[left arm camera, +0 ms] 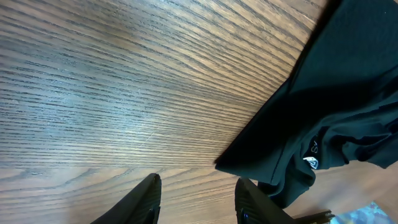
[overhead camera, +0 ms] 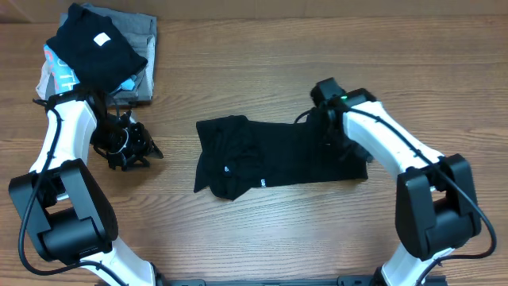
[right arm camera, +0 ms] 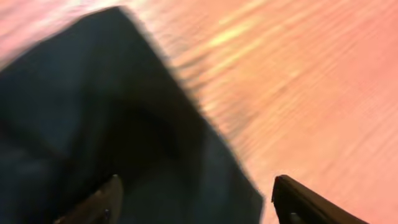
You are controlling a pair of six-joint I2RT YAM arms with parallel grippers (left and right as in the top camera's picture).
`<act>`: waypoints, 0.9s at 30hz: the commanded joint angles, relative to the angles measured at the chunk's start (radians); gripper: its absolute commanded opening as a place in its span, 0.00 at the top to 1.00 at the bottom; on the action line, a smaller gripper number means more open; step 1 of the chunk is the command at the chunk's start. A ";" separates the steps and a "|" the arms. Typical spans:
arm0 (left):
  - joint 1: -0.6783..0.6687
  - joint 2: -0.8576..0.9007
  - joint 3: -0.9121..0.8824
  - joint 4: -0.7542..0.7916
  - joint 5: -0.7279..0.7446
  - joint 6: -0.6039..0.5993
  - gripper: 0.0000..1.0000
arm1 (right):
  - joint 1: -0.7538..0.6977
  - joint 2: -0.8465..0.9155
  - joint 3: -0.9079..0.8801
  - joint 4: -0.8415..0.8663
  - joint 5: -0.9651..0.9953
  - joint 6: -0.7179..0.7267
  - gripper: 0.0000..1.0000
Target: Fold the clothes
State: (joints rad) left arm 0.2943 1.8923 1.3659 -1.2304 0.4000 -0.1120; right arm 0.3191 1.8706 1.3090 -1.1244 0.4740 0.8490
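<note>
Black shirt (overhead camera: 278, 155) lies in middle of tabletop (overhead camera: 262, 71), left part bunched up. Right gripper (right arm camera: 196, 202) just above shirt's right edge, fingers wide apart, holding nothing; picture blurry. Left gripper (left arm camera: 196, 202) over bare wood near shirt's left side, fingers part way open, nothing between them. Pile of folded clothes (overhead camera: 103, 44) in far left corner.

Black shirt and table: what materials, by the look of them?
The black shirt looks like soft matte knit, maybe cotton or a blend: it rumples and folds limply, no sheen. The table shows light-brown wood grain with fine streaks; solid wood, veneer or laminate cannot be told.
</note>
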 commanded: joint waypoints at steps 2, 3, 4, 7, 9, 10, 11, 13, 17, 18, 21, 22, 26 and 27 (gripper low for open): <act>-0.007 -0.007 0.011 0.002 0.008 0.011 0.58 | -0.046 -0.079 0.022 -0.047 0.015 0.080 0.18; -0.007 -0.007 0.011 0.005 0.008 0.011 0.58 | -0.045 -0.096 0.022 -0.052 0.014 0.079 0.18; -0.007 -0.007 0.011 0.005 0.008 0.011 0.58 | -0.043 -0.119 0.022 -0.055 0.014 0.068 0.18; -0.007 -0.007 0.011 0.009 0.008 0.011 0.58 | -0.013 -0.187 0.022 -0.010 -0.053 -0.062 0.18; -0.007 -0.007 0.011 0.010 0.008 0.011 0.58 | 0.020 -0.220 0.022 0.055 -0.179 -0.225 0.18; -0.007 -0.007 0.011 0.009 0.008 0.011 0.58 | 0.039 -0.228 0.022 0.084 -0.251 -0.299 0.18; -0.007 -0.007 0.011 0.009 0.008 0.011 0.58 | 0.057 -0.230 0.022 0.106 -0.318 -0.359 0.18; -0.007 -0.007 0.011 0.008 0.008 0.011 0.57 | 0.088 -0.221 0.017 0.131 -0.385 -0.410 0.19; -0.007 -0.007 0.011 0.003 0.008 0.011 0.57 | 0.123 -0.182 -0.018 0.180 -0.391 -0.412 0.28; -0.007 -0.007 0.011 0.003 0.008 0.011 0.58 | 0.126 -0.168 -0.027 0.192 -0.391 -0.412 0.30; -0.007 -0.007 0.011 -0.001 0.008 0.011 0.57 | 0.130 -0.114 -0.042 0.204 -0.386 -0.412 0.31; -0.007 -0.007 0.011 -0.002 0.008 0.011 0.58 | 0.130 -0.092 -0.042 0.204 -0.381 -0.412 0.30; -0.007 -0.007 0.011 -0.002 0.008 0.011 0.58 | 0.129 -0.029 -0.042 0.211 -0.337 -0.411 0.30; -0.007 -0.007 0.011 -0.002 0.008 0.011 0.58 | 0.129 -0.020 -0.042 0.213 -0.333 -0.411 0.30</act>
State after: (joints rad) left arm 0.2943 1.8923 1.3659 -1.2312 0.4000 -0.1120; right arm 0.4503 1.8301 1.2724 -0.9165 0.1139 0.4534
